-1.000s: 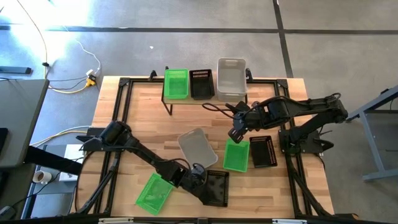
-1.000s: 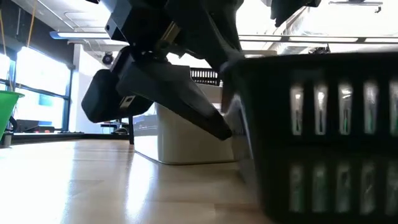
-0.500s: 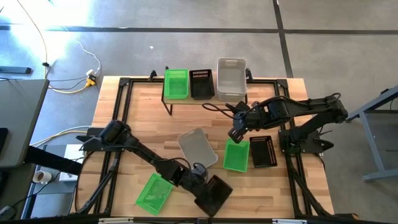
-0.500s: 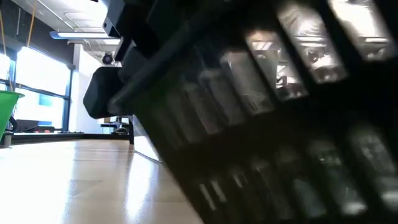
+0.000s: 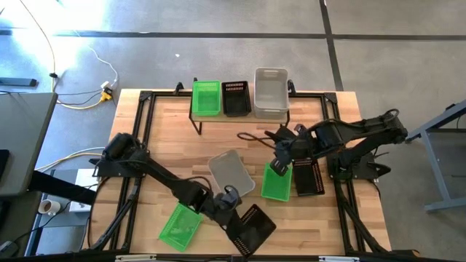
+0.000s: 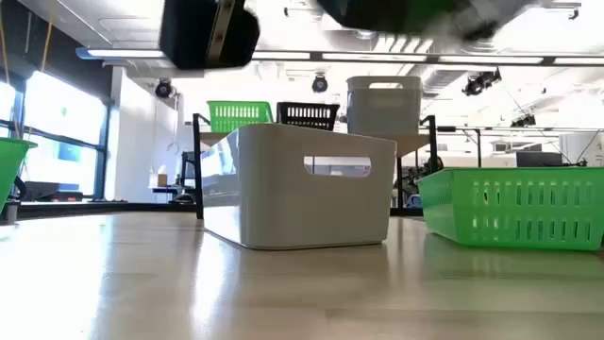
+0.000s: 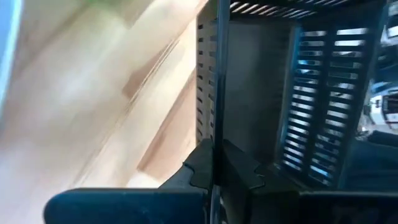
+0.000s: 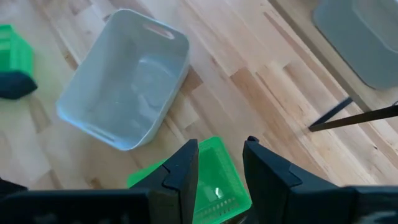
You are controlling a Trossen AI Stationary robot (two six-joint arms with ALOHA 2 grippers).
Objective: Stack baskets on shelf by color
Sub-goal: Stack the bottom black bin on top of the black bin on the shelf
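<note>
Light-wood tabletop [image 5: 167, 131] on black frame; grey floor [image 5: 218, 51] beyond its far edge with yellow and white cables [image 5: 98, 87] off the far-left corner; tape roll [image 5: 48, 207] off the left edge.

My two arms are dark, nearly black, built of rounded joint housings linked by slim straight segments. A thin black cable loops loose beside my right arm over the wooden table [image 5: 167, 138]. My left gripper [image 5: 234, 211] shows two matte black fingers [image 7: 239, 171] with angular, stepped edges and a broad flat black body behind them. My right gripper [image 8: 219, 165] has two matte black fingers [image 8: 185, 163], each tapering to a small rounded tip, on a wide black bar.
</note>
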